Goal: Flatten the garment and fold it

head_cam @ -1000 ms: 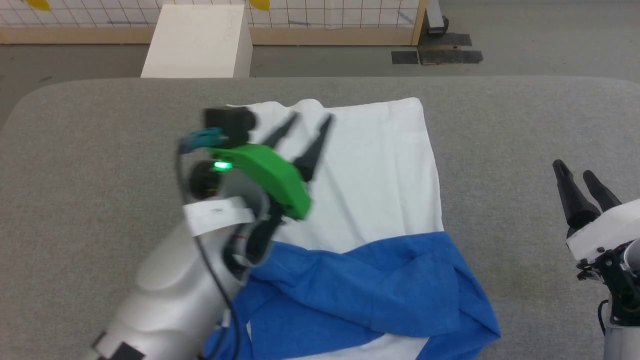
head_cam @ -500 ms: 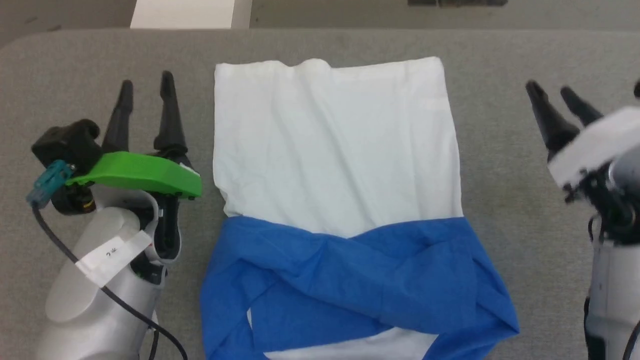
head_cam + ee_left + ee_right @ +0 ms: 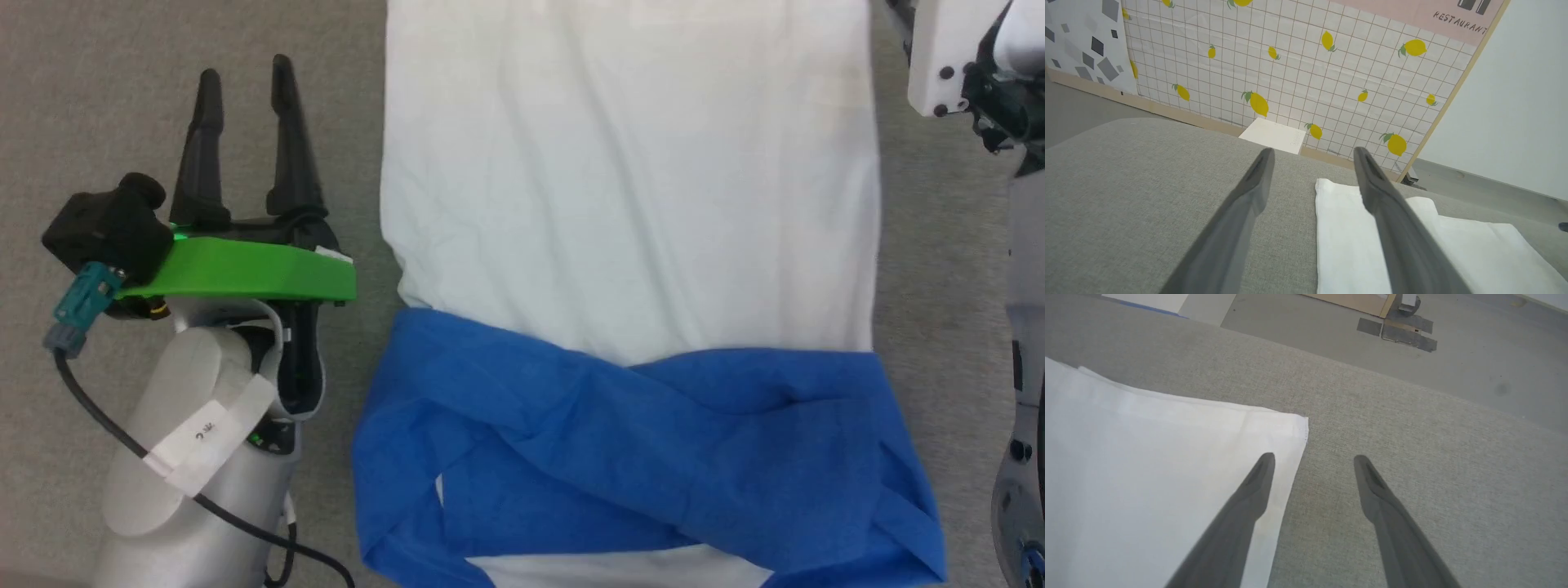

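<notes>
Status: both grippers are open and empty. My left gripper (image 3: pixel 245 69) has its two fingers spread with nothing between them. My right gripper (image 3: pixel 1314 458) is spread the same way over the garment's right edge.

Location of the work: the garment (image 3: pixel 629 188) lies flat on the counter between the two grippers. It is just inboard of the left gripper, on that gripper's right side, and just inboard of the right gripper, on that gripper's left side. The inner finger of each gripper overlaps the nearest cloth edge in the wrist views. The left gripper's finger does not touch the cloth; I cannot tell whether the right gripper's does.

Orientation: the long axis of the garment runs parallel to my fingers, from behind the wrists to ahead of the fingertips. The blue sleeves (image 3: pixel 653 441) are crossed over the end behind the grippers. The white hem end lies ahead.

Controlling relation: the right hem corner (image 3: pixel 1300 421) sits just ahead of the right gripper's inner fingertip. The right gripper appears to be further forward than the left, so I judge it the nearer arm to its corner.

Probable next step: an end-to-end fold, which requires a grip on both corners.
</notes>
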`<state>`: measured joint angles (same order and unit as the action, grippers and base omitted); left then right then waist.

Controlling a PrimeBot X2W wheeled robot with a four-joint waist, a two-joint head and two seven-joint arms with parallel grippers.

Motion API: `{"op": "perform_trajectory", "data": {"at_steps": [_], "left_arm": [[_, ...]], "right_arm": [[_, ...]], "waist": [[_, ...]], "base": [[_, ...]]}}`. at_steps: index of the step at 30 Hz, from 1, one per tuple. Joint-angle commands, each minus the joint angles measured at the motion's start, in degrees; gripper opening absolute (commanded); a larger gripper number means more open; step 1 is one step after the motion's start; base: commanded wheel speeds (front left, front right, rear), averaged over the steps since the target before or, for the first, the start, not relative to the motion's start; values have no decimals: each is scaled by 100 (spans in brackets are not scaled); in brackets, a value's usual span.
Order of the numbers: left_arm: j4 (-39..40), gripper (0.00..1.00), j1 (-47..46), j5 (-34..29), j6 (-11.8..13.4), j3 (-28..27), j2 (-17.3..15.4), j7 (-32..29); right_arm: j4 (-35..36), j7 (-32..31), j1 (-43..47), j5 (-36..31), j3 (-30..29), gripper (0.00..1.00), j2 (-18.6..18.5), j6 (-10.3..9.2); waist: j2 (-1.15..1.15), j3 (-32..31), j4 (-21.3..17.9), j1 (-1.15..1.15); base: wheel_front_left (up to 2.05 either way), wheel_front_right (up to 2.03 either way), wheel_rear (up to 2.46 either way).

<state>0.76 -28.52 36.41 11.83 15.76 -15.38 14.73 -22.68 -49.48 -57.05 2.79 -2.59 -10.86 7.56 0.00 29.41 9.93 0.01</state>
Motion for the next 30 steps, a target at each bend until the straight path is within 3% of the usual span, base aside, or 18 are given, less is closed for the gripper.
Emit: {"op": "perform_trajectory", "data": {"at_steps": [1, 13, 14, 15, 16, 20, 24, 30], "left_arm": [[12, 100, 61, -97, -55, -15, 83, 26], [-177, 100, 164, -350, -361, -167, 499, 27], [-241, 100, 172, -385, -417, -215, 532, 27], [-262, 100, 174, -393, -437, -231, 539, 27], [-286, 100, 173, -397, -454, -234, 535, 27], [-364, 100, 47, -373, -536, -231, 454, -57], [-348, 100, -399, -284, -664, -217, 225, -557], [-635, 100, -1676, -134, -829, -36, -379, -2356]], "right_arm": [[-136, -47, -155, -86, 56, 100, -10, -8], [-923, -395, -488, -717, 385, 100, -130, -8], [-1049, -655, -468, -625, 414, 47, -151, -8], [-1048, -693, -474, -575, 416, 11, -147, -8], [-1044, -712, -479, -538, 427, 0, -149, -8], [-952, -599, -547, -381, 380, 0, -139, -8], [-842, -307, -651, -238, 384, 0, -51, -8], [-694, 120, -816, 82, 699, 0, 107, -8]], "waist": [[0, 480, 478, -1], [0, 715, 712, -1], [0, 695, 689, -1], [0, 680, 671, -1], [0, 664, 651, -1], [0, 576, 518, -1], [0, 490, 305, -1], [0, 476, -68, -1]], "base": [[0, 0, 0], [0, 0, 0], [0, 0, 0], [0, 0, 0], [0, 0, 0], [0, 0, 0], [0, 0, 0], [0, 0, 0]]}}
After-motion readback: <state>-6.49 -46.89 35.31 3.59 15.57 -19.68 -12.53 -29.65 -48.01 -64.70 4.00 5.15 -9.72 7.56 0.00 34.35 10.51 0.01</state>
